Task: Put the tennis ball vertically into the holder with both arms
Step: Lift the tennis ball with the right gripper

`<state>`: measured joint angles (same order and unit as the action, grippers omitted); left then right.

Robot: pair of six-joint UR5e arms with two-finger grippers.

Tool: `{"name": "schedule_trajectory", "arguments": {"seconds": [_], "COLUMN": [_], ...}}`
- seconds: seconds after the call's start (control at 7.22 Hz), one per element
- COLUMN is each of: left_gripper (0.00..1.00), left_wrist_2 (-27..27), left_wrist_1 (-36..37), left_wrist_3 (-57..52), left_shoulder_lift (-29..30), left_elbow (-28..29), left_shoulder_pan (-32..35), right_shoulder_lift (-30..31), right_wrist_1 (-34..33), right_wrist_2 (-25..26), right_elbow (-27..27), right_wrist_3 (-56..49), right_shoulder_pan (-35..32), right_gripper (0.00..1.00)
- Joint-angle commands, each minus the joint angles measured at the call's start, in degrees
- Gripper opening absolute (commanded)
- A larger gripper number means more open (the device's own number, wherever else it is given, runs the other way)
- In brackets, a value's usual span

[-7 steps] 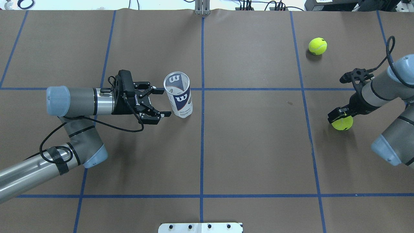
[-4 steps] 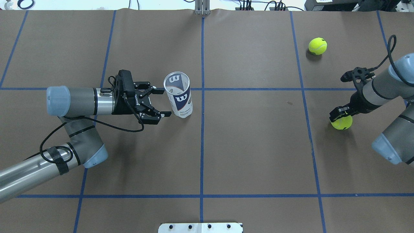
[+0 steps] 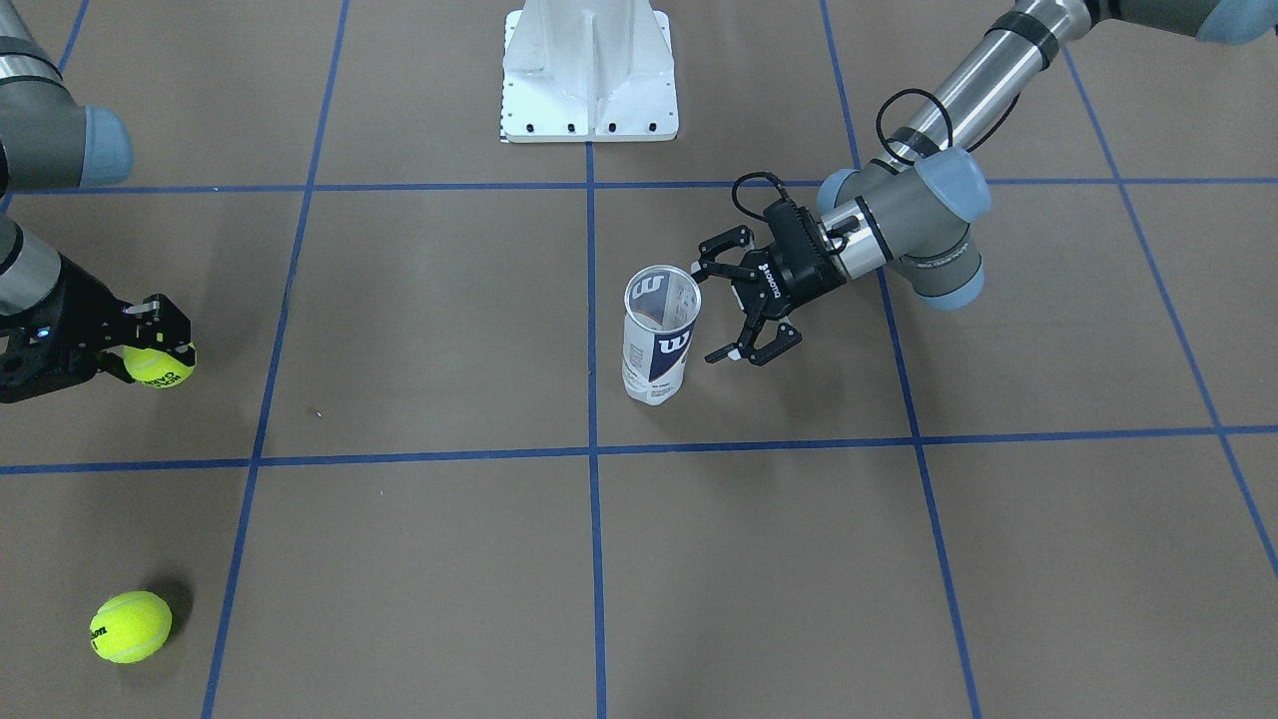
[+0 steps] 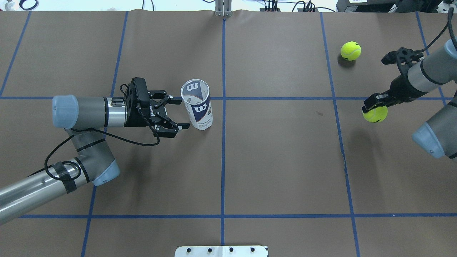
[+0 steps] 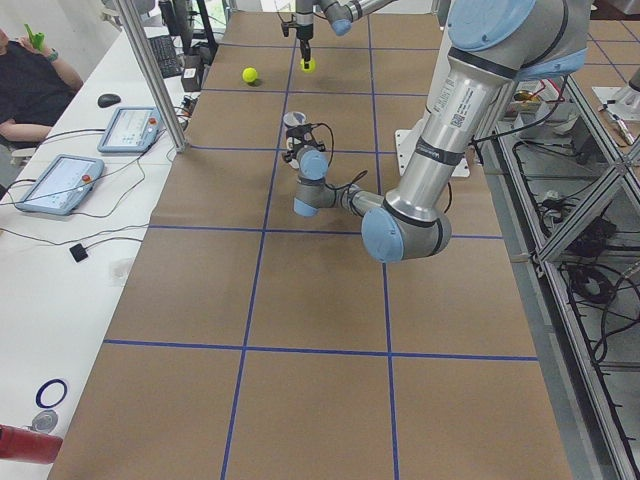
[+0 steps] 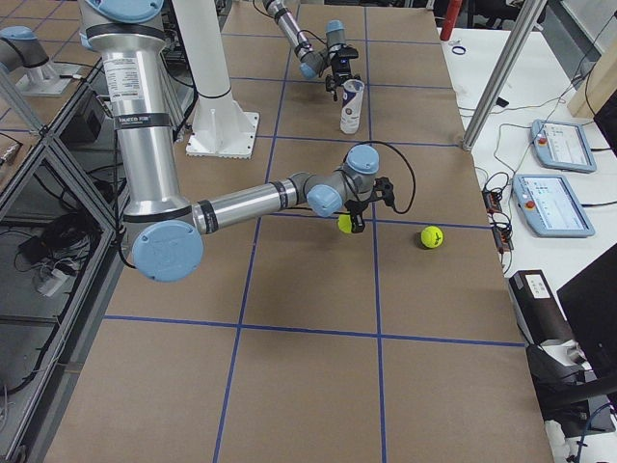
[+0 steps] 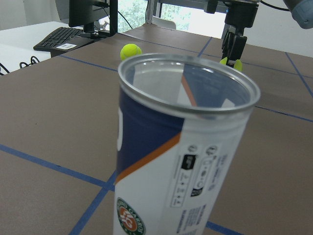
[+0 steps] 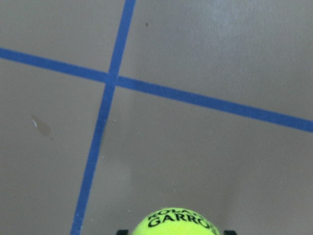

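Note:
The holder [image 4: 197, 104], a clear tube with a navy-and-white "W" label, stands upright near the table's middle; it also shows in the front view [image 3: 659, 335] and fills the left wrist view [image 7: 181, 147]. My left gripper [image 4: 180, 113] is open, its fingers both just short of the tube's left side without touching it. My right gripper [image 4: 374, 107] is shut on a yellow tennis ball [image 4: 375, 114] and holds it above the table at the right; the ball shows in the front view [image 3: 160, 365] and the right wrist view [image 8: 176, 223].
A second tennis ball [image 4: 350, 50] lies on the table at the far right, also in the front view [image 3: 131, 626]. The white pedestal base [image 3: 589, 70] stands at the robot's side. Blue tape lines cross the brown table.
My right gripper has lifted the tennis ball off the table and moved it away from the robot. The left arm and the holder have not moved.

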<state>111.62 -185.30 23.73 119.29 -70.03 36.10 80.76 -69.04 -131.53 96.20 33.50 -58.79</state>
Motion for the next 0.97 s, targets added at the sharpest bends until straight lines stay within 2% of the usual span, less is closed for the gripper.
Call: {"name": "schedule_trajectory", "arguments": {"seconds": [0.0, 0.55, 0.83], "left_gripper": [0.99, 0.99, 0.99], "left_wrist_2": [0.0, -0.17, -0.18], "left_wrist_1": [-0.15, 0.46, 0.29], "left_wrist_3": [0.0, 0.09, 0.09], "left_shoulder_lift": [0.24, 1.73, 1.82], "left_elbow": [1.03, 1.21, 1.91], "left_shoulder_pan": [-0.33, -1.38, -1.39], "right_shoulder_lift": [-4.9, -9.74, -10.45], "right_wrist_1": [-0.13, -2.14, -3.81], "right_wrist_2": [-4.25, -6.81, -7.43], "right_elbow": [0.04, 1.44, 4.32], "right_wrist_3": [0.6, 0.69, 1.56], "right_shoulder_pan": [-2.29, -2.91, -2.83], "right_gripper": [0.0, 0.0, 0.0]}}
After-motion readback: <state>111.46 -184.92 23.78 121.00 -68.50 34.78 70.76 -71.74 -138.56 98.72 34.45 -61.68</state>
